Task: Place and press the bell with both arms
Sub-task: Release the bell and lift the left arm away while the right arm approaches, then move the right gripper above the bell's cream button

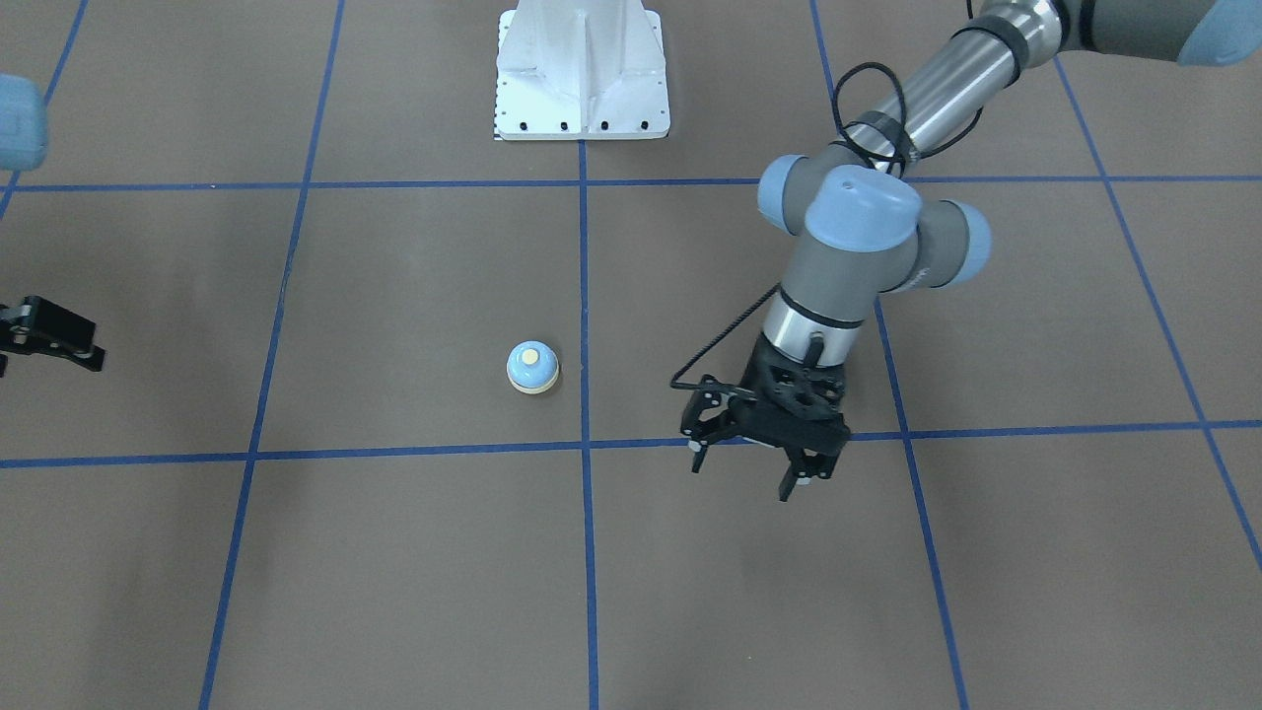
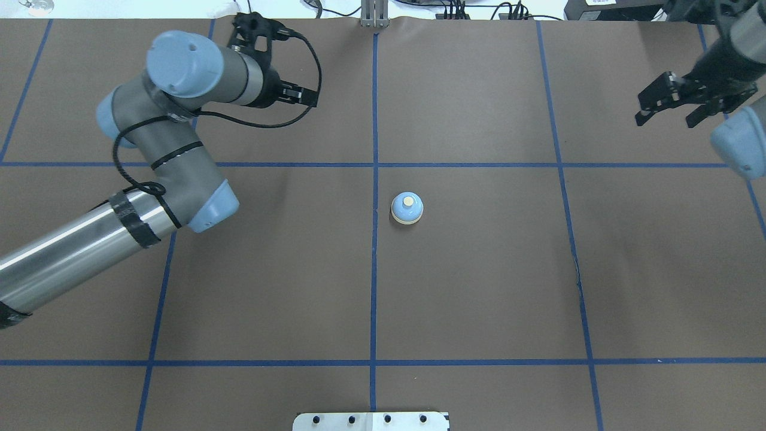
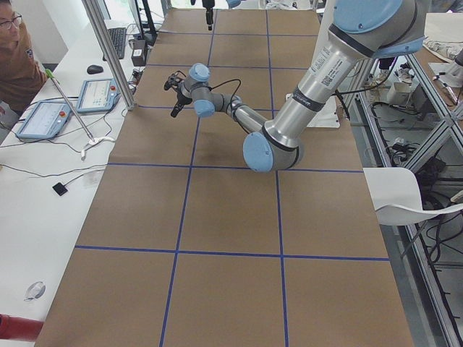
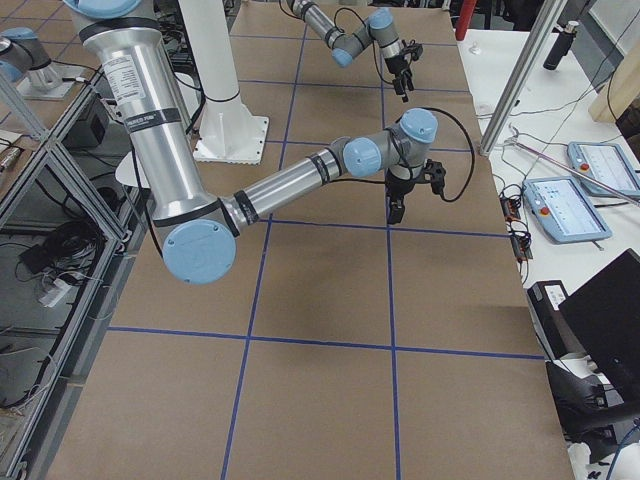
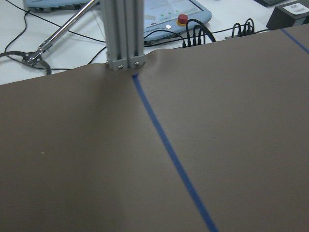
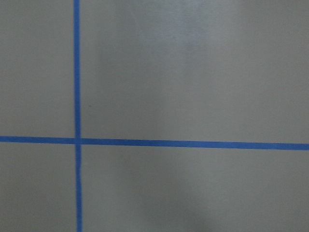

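Observation:
The light-blue bell (image 1: 532, 367) with its cream button stands upright near the table's middle, just beside the centre blue tape line; it also shows in the overhead view (image 2: 407, 208). My left gripper (image 1: 746, 477) is open and empty, hanging over the table some way to the bell's side, towards the far edge in the overhead view (image 2: 278, 60). My right gripper (image 2: 667, 117) is open and empty, far off at the other side; the front-facing view (image 1: 54, 337) cuts it off at the edge. Neither wrist view shows the bell or any fingers.
The white pedestal base (image 1: 582, 79) stands at the robot's side of the table. An aluminium post (image 5: 124, 34) rises at the far edge, with teach pendants (image 4: 565, 210) and cables behind it. An operator (image 3: 16, 58) sits beside the table.

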